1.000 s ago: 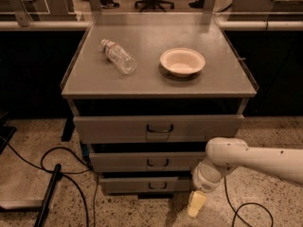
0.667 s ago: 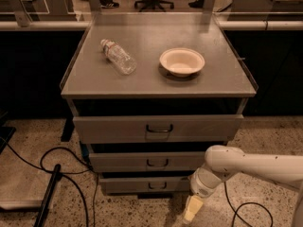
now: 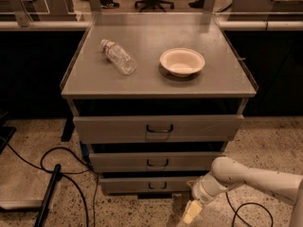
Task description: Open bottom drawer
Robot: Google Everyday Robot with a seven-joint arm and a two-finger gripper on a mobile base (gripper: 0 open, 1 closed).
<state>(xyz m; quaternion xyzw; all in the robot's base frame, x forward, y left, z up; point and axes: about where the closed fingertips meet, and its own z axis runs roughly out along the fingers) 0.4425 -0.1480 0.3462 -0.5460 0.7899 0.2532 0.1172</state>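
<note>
The bottom drawer [image 3: 128, 185] is the slimmest grey front, lowest of three in the grey metal cabinet, with a small dark loop handle [image 3: 157, 186]. It looks closed. My gripper [image 3: 191, 213] hangs low on the white arm [image 3: 246, 176], just right of and below the drawer's right end, near the floor. It touches nothing that I can see. The handle lies to its upper left.
On the cabinet top [image 3: 156, 74] lie a clear plastic bottle [image 3: 118, 56] and a white bowl [image 3: 182, 62]. The middle drawer [image 3: 156, 162] and top drawer [image 3: 158, 128] are above. Black cables [image 3: 57, 164] and a dark pole [image 3: 47, 195] lie on the speckled floor at left.
My arm and gripper have moved mainly down, with hardly any sideways movement. The drawers have not moved.
</note>
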